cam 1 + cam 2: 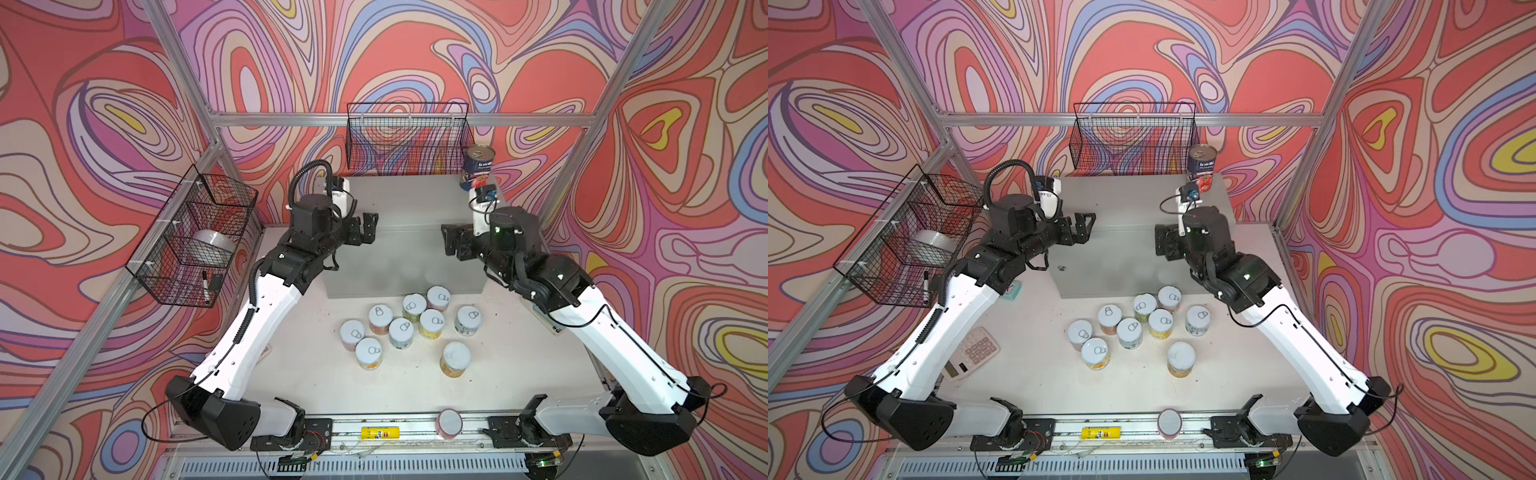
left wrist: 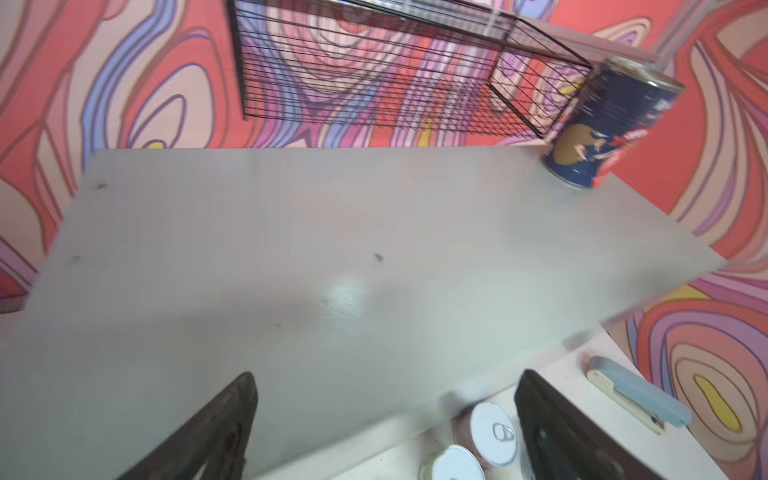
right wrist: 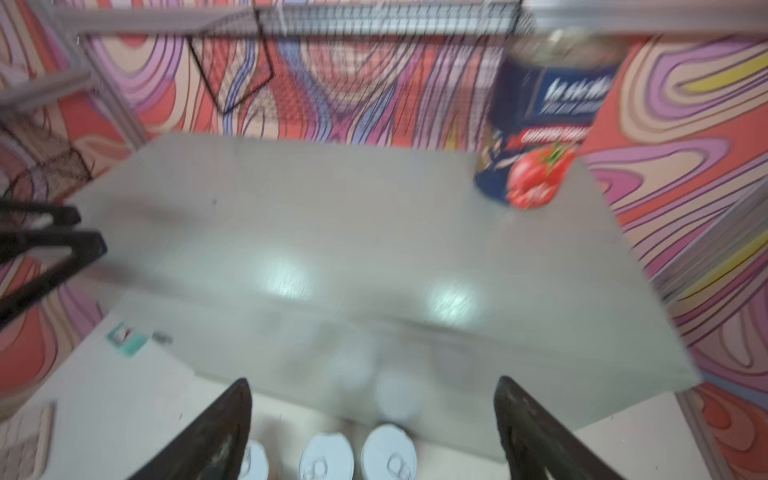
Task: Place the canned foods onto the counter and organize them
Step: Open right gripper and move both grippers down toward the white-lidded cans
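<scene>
1. I'm looking into a small booth. The walls point(image 1: 104, 124) swirl with red, pink, lilac and yellow, and bare aluminium rails point(image 1: 399, 119) frame them.
2. A white table point(image 1: 316, 386) fills the floor of it. A grey cabinet point(image 1: 407, 208) sits on the back half, its flat top dull, with a few dark specks and soft glints of light.
3. The left claw point(image 1: 369, 224) hangs over the cabinet's left front edge, its jaws spread wide with nothing between them.
4. The right claw point(image 1: 451, 241) faces it from over the right front edge. Its jaws are also wide apart and hold nothing.
5. A blue can point(image 1: 478, 166) stands upright on the cabinet top, beyond the right claw at the far right corner.
6. Nine small cans point(image 1: 432, 322) stand on the table in a loose cluster. They are below both claws and on their near side, just in front of the cabinet.
7. A wire basket point(image 1: 409, 137) hangs on the back wall beyond the claws. A second basket point(image 1: 195, 237) hangs on the side wall outward of the left claw and holds a marker point(image 1: 205, 286).
8. Well behind both claws, on the front rail, are a pink roll point(image 1: 449, 423) and a yellow tube point(image 1: 379, 433).
9. A calculator point(image 1: 973, 353) lies beneath the left arm.
</scene>
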